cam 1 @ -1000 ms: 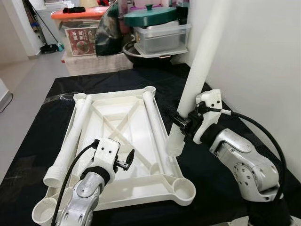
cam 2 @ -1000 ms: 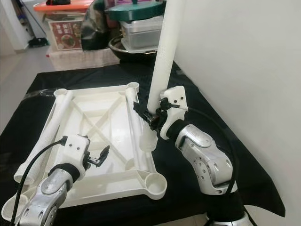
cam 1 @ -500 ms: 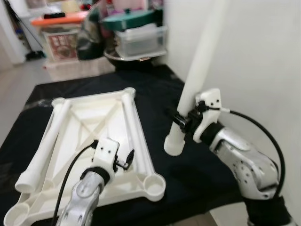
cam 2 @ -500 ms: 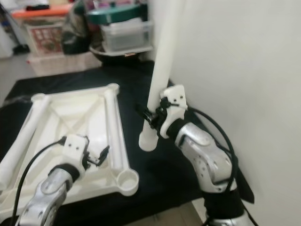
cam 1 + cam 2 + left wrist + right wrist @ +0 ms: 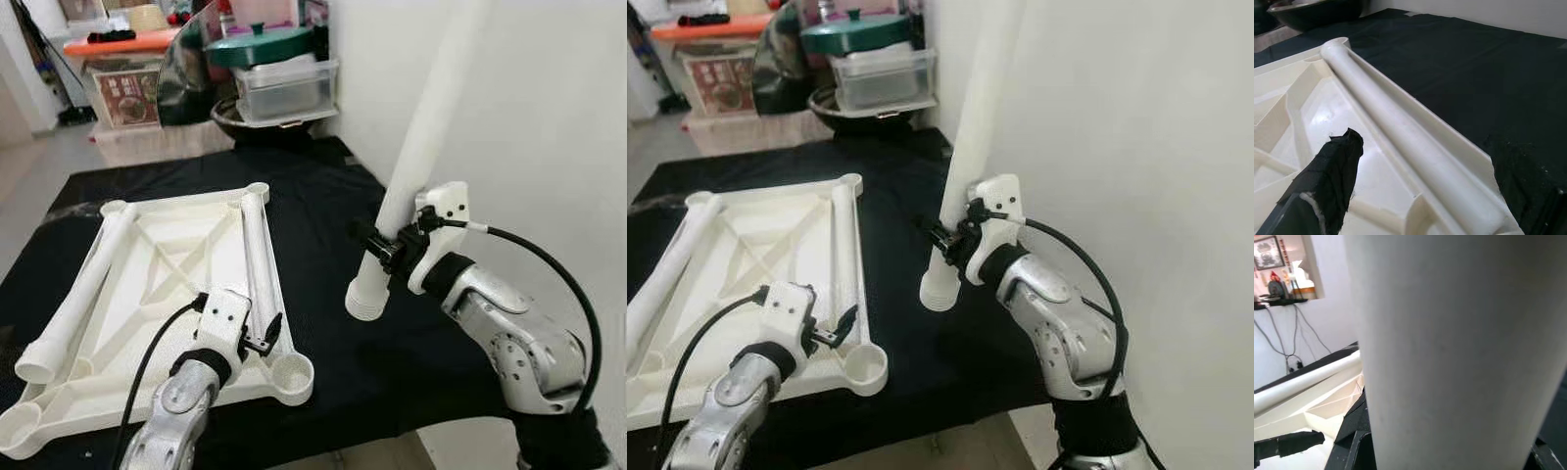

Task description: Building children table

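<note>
**A:** Where is the table now?

**B:** The white plastic tabletop (image 5: 147, 284) lies upside down on the black cloth (image 5: 323, 206), with its round leg sockets facing up. Two white table legs lie on it: one leg (image 5: 71, 294) along its left edge and a second leg (image 5: 257, 257) along its right edge. A third leg (image 5: 416, 147) is in the right gripper (image 5: 384, 250).

**A:** How does the right gripper hold it?

**B:** Its black fingers are closed around the lower part of the leg. The leg stands almost upright, a little tilted, and its open end hangs over the cloth to the right of the tabletop, well apart from it. In the right wrist view the leg (image 5: 1459, 347) is very close to the camera, so I cannot see well how the fingers sit on it.

**A:** And the left gripper?

**B:** The left gripper (image 5: 263, 336) hovers over the near right corner of the tabletop, beside the corner socket (image 5: 290, 370). Its fingers (image 5: 1332, 171) stand apart on both sides of the leg lying there (image 5: 1400, 142), and they hold nothing.

**A:** What differs from a second ago?

**B:** The whole picture has shifted, so the camera has moved. But then the end of the held leg was just against the right rim of the tabletop; now there is bare cloth between them. The left gripper has moved to the right.

**A:** What is behind?

**B:** A green pot lid (image 5: 260, 44) on a clear storage box (image 5: 284, 86), and an orange-lidded box (image 5: 122, 78).
</note>
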